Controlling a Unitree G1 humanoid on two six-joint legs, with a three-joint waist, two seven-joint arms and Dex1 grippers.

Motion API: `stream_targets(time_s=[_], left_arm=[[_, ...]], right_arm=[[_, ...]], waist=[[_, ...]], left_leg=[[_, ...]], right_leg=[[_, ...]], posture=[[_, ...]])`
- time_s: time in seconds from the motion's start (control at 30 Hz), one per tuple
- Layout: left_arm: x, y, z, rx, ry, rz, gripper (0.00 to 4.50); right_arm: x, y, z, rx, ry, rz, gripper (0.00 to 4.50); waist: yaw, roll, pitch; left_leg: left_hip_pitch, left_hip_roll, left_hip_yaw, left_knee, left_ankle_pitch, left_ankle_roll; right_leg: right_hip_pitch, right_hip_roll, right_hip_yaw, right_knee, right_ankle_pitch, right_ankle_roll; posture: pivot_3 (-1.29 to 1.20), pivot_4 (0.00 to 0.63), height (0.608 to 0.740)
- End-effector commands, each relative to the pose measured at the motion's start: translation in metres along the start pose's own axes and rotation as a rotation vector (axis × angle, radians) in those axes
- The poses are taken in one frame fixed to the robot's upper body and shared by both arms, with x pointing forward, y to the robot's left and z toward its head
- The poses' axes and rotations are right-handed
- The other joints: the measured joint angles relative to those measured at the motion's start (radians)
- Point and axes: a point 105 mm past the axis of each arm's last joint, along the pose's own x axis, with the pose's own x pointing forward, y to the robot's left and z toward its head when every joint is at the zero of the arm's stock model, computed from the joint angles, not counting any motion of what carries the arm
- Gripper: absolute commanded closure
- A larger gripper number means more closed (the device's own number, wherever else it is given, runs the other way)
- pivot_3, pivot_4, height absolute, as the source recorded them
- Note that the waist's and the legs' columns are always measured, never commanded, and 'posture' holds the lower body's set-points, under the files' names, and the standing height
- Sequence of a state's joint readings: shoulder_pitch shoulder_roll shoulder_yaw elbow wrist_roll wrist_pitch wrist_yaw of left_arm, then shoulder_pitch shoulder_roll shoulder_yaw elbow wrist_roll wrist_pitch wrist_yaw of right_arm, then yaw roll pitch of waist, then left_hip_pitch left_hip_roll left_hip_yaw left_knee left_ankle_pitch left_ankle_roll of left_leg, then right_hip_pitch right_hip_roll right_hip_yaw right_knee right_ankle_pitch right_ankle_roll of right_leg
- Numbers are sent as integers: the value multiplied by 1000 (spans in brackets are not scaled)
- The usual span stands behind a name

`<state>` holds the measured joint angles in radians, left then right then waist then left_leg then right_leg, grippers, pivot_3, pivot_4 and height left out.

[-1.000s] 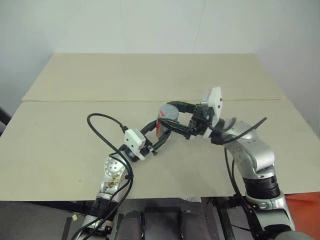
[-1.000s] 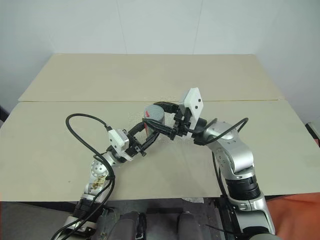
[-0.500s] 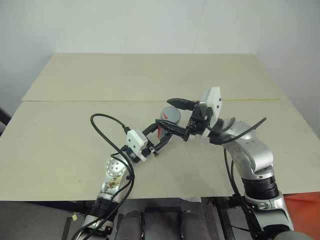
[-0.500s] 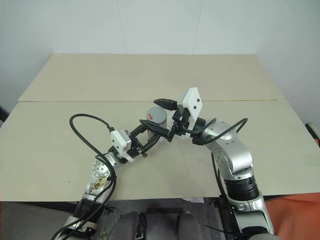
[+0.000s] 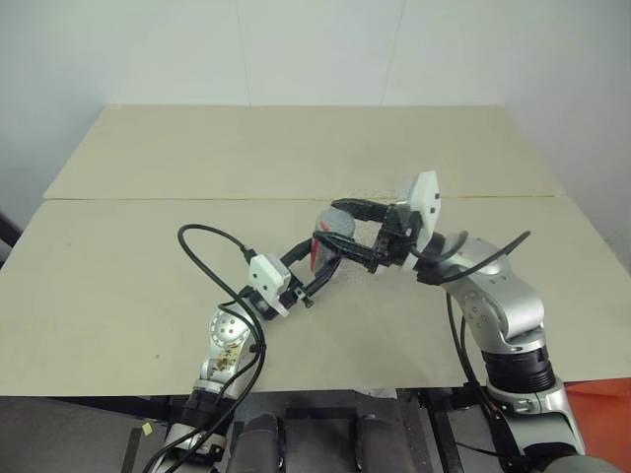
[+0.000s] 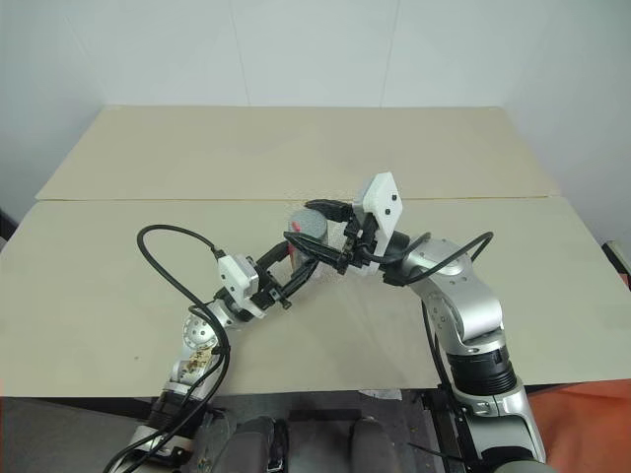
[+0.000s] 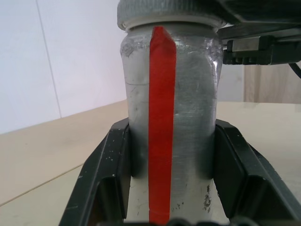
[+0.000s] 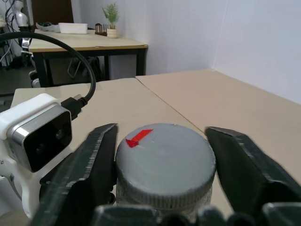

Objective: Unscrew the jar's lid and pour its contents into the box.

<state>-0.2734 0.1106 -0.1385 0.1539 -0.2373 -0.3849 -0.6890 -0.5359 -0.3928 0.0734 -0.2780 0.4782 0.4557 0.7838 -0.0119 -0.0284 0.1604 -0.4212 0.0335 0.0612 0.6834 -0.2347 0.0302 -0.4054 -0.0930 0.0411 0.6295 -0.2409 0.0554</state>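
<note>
From the head views, the jar is held above the table, the left gripper clamped on its body. The left wrist view shows the lid seated on the jar's top. In the right wrist view the right gripper is closing around that lid, so I judge unscrewing unfinished and pouring not begun.

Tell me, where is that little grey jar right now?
The jar is near the table's middle, held up between the arms: left end effector grips its body, right end effector is closing around its lid.

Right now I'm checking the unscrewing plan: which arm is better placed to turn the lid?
The right. Its fingers already sit either side of the round grey lid, while the left fingers clamp the silvery-grey jar with the red stripe, steadying it.
</note>
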Motion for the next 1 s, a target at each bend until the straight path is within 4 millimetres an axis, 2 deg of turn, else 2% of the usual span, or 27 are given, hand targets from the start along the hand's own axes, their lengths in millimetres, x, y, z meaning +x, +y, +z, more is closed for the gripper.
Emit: stream_targets(time_s=[0.03, 0.47, 0.77, 1.0], left_arm=[[4, 3, 8, 12, -35, 4, 2454], [2, 3, 7, 18, -24, -2, 2454], [3, 2, 6, 18, -22, -5, 2454], [1, 1, 5, 30, -15, -17, 2454]], right_arm=[[-1, 1, 11, -42, -26, -2, 1319], [0, 2, 9, -44, -20, -2, 1319], [-3, 8, 12, -113, -47, 41, 1319], [-2, -2, 14, 73, -41, 15, 1319]], waist=[[0, 0, 0], [0, 0, 0], [0, 0, 0], [0, 0, 0]], left_leg=[[0, 0, 0, 0, 0, 0], [0, 0, 0, 0, 0, 0], [0, 0, 0, 0, 0, 0], [0, 0, 0, 0, 0, 0]], right_leg=[[0, 0, 0, 0, 0, 0], [0, 0, 0, 0, 0, 0], [0, 0, 0, 0, 0, 0], [0, 0, 0, 0, 0, 0]], posture=[[0, 150, 740], [0, 150, 740], [0, 150, 740], [0, 150, 740]])
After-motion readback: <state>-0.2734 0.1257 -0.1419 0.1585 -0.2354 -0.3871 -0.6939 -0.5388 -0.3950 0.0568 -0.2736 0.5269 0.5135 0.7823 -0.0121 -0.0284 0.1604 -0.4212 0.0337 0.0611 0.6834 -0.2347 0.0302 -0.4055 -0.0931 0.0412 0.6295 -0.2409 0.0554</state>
